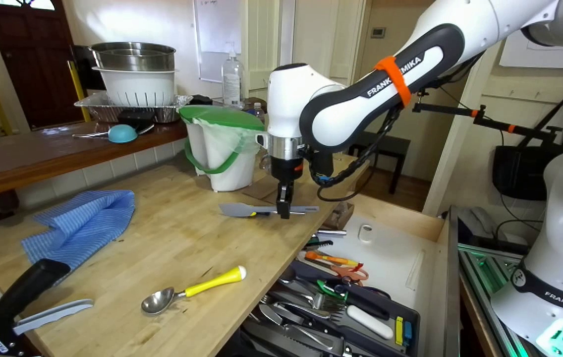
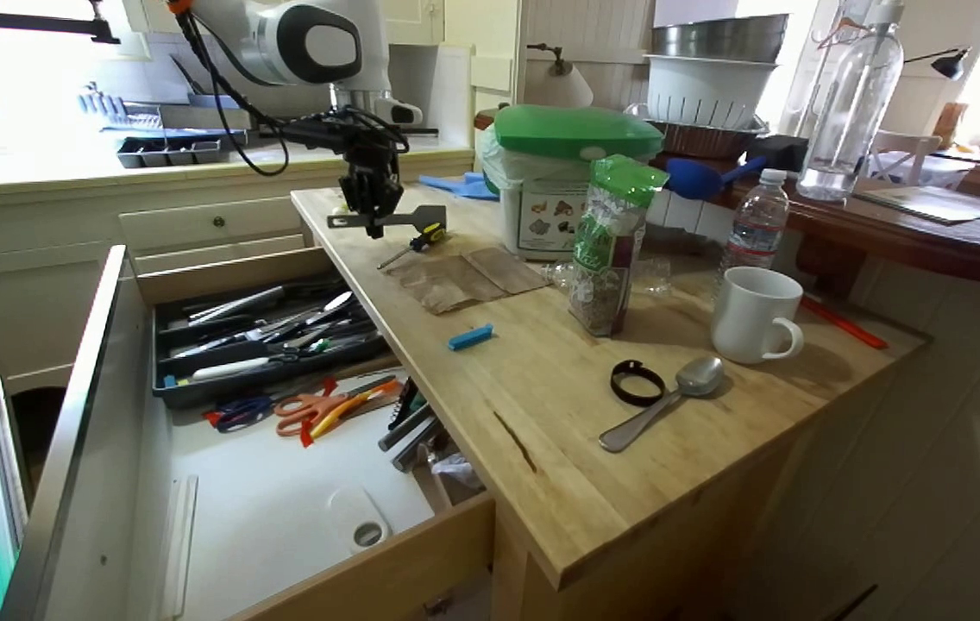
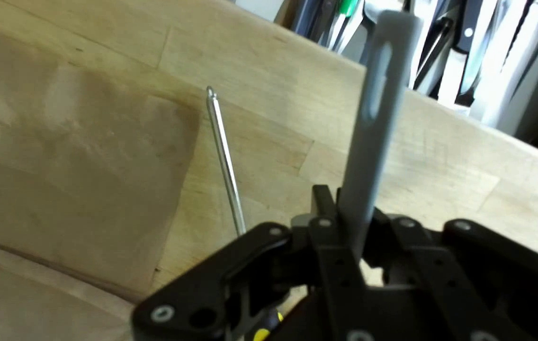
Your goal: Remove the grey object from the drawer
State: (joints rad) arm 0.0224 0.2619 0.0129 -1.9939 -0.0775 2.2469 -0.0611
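- A wooden worktop (image 1: 177, 243) is shown in both exterior views.
- The drawer (image 2: 421, 543) is pulled out alongside the worktop's edge.
- A dark tray (image 2: 201, 394) inside the drawer is crammed with cutlery (image 2: 304, 319).
- A green-lidded white bin (image 1: 232, 171) is set on the worktop.
- The black gripper (image 3: 352, 218) is positioned over the worktop; the handle of the grey spatula (image 3: 368, 147) is clamped between its 2 fingers (image 3: 323, 201).
- The spatula is held outside the drawer, with its slotted end pointed toward it; whether the worktop is touched cannot be told.
- 1 black-and-yellow screwdriver (image 3: 226, 161) is laid just beside the spatula.
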